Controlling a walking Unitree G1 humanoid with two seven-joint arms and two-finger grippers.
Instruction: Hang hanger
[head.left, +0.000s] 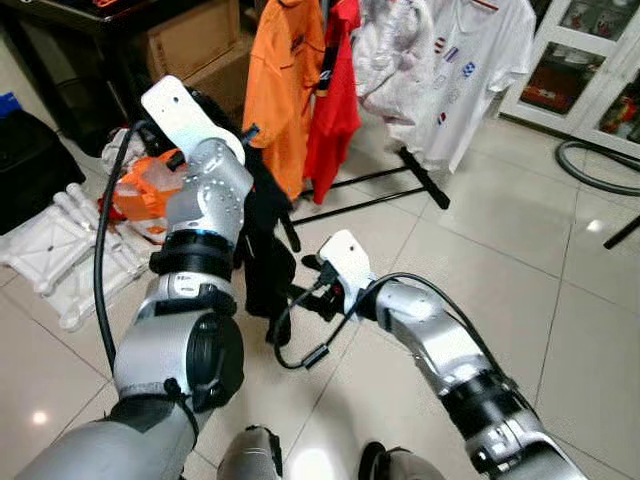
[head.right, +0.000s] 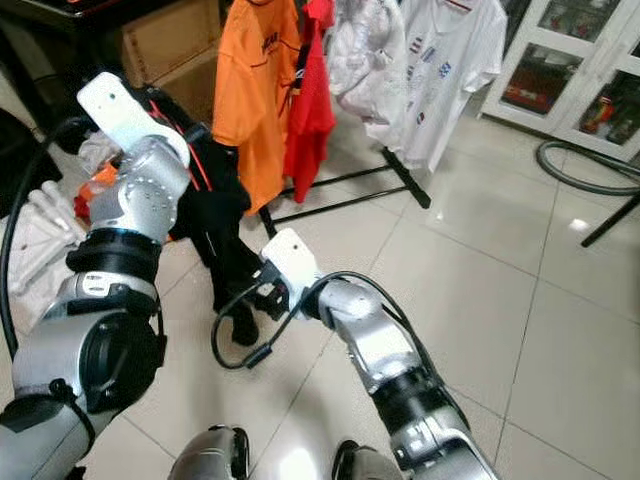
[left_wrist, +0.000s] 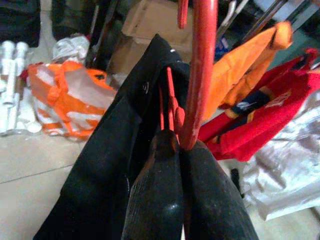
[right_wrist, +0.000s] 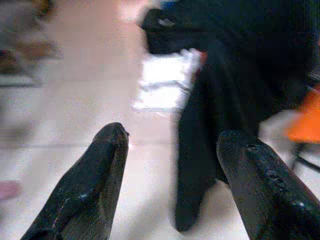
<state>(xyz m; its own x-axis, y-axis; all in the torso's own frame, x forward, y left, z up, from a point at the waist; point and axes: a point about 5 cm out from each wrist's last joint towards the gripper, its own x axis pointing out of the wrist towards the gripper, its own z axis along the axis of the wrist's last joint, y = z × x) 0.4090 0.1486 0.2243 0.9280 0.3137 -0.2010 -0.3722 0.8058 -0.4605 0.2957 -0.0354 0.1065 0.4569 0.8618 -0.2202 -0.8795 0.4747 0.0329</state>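
My left gripper (left_wrist: 182, 142) is shut on the hook of a red hanger (left_wrist: 200, 75). A black garment (left_wrist: 110, 165) hangs from that hanger. In the eye views my left arm (head.left: 205, 185) is raised, and the black garment (head.left: 265, 240) droops from it, clear of the floor, just short of the clothes rack. My right gripper (right_wrist: 175, 132) is open with nothing between its fingers. It hovers well above the tiles beside the garment's lower end (right_wrist: 200, 165). My right arm (head.left: 420, 325) reaches forward from the right.
An orange shirt (head.left: 288, 80), a red one (head.left: 335, 90) and white shirts (head.left: 470, 70) hang on the rack, whose black base bars (head.left: 410, 180) lie on the floor. White foam pieces (head.left: 60, 245) and an orange bag (head.left: 145, 190) lie left. A glass cabinet (head.left: 590, 70) stands at the back right.
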